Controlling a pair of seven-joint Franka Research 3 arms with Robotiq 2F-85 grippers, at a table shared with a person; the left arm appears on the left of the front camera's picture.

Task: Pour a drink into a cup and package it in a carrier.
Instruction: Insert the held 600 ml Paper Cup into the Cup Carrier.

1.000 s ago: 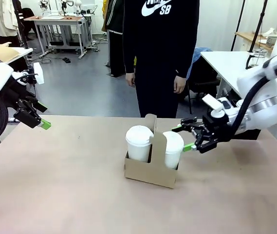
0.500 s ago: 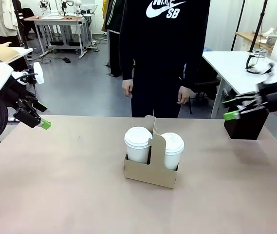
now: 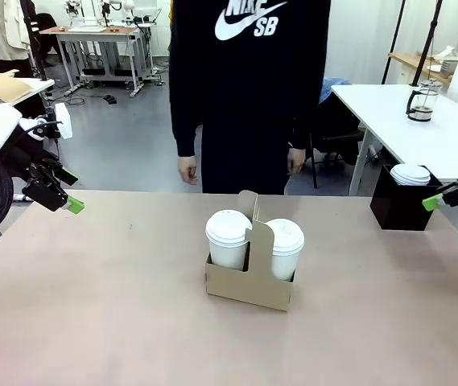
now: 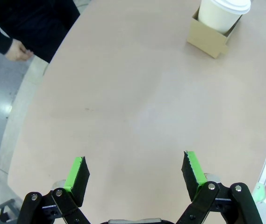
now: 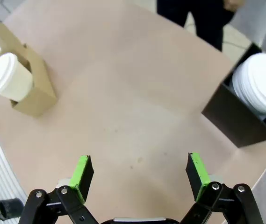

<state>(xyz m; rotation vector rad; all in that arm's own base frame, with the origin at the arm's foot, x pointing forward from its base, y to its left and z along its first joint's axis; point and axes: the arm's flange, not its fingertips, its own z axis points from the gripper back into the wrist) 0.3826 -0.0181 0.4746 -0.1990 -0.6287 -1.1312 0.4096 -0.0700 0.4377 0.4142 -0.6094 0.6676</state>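
The brown cardboard carrier stands mid-table with a white-lidded cup in its left pocket and a second cup in its right pocket, either side of the tall handle. My left gripper hovers open over the table's left edge, far from the carrier; its jaws hold nothing. My right gripper is at the far right edge, open and empty, with the carrier well off. A glass carafe, dark in its lower part, stands on the white side table.
A black box holding a stack of white lids sits at the table's back right, close to my right gripper. A person in black stands at the far edge, hands hanging down. Wide bare tabletop surrounds the carrier.
My right gripper has drawn back from beside the carrier's right cup to the far right edge, past the black box. The person has shifted left. My left arm has not moved.
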